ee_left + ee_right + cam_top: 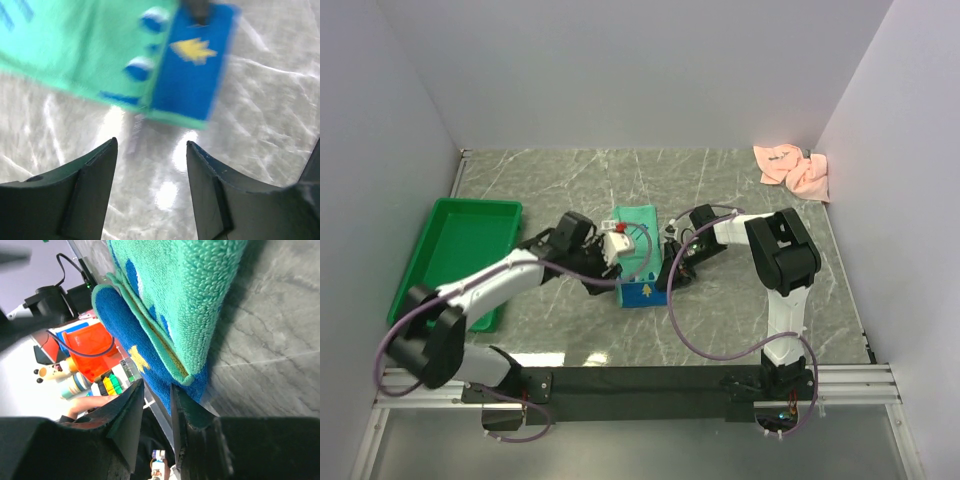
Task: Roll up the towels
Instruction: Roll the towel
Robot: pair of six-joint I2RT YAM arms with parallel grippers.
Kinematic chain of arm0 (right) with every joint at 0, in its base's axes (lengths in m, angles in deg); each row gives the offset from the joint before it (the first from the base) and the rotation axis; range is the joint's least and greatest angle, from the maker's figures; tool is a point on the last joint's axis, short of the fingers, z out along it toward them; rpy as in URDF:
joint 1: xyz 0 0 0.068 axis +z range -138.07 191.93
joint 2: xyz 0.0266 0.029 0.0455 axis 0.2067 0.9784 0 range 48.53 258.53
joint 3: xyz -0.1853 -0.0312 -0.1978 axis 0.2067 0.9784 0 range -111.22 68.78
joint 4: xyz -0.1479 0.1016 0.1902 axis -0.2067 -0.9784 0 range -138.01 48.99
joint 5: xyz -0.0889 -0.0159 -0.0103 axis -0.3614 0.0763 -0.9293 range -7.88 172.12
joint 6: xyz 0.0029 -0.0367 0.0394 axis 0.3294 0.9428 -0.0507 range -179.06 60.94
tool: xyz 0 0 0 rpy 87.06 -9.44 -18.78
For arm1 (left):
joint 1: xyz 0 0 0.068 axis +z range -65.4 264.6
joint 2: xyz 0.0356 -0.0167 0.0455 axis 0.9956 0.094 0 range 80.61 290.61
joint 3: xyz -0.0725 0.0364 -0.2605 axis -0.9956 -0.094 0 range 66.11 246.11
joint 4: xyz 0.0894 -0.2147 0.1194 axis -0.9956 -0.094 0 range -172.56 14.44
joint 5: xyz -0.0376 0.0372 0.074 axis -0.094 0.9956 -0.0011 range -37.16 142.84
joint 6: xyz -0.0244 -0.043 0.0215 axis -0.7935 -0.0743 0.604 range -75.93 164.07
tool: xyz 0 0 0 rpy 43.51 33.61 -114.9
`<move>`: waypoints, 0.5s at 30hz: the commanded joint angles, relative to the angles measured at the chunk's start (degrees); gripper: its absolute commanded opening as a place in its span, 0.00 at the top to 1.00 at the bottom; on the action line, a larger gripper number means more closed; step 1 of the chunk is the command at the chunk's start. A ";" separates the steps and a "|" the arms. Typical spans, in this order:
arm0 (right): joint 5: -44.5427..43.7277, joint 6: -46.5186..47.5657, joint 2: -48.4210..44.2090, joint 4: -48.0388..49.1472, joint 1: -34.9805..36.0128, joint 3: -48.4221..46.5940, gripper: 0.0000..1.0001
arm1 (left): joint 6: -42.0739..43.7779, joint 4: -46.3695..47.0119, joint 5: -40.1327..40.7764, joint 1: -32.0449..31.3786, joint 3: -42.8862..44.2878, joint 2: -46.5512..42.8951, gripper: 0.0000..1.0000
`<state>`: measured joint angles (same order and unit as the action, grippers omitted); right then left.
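On the marble table point(750, 300), beside the green tray point(470, 225), the teal towel point(638, 222) lies centre; the pink towel point(798, 170) sits crumpled far right. Left gripper point(151, 145) gapes empty; right gripper point(157, 387) is nearly closed at the teal towel's edge, grip unclear

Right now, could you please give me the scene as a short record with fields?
teal towel: centre of table, near end folded over, showing blue
pink towel: crumpled, far right corner
green tray: left side
left end effector: open, holding nothing, above bare table beside the teal towel
right end effector: jaws nearly together, at the teal towel's folded blue edge
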<state>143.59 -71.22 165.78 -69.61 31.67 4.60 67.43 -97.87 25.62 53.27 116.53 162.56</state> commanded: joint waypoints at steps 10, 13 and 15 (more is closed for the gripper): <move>-4.17 1.53 1.92 -0.67 0.38 -2.26 0.71 | 3.10 20.45 27.04 -25.26 -11.30 -4.62 0.36; -4.17 1.79 2.54 -1.20 0.38 -2.61 0.74 | 3.98 25.20 30.21 -27.20 -11.48 -2.77 0.35; -4.17 2.14 2.98 -1.72 0.29 -3.05 0.75 | 5.47 27.21 30.91 -28.69 -11.74 -1.28 0.35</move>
<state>143.00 -71.11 167.20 -71.42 31.67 3.20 70.68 -79.18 51.34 26.34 105.01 160.05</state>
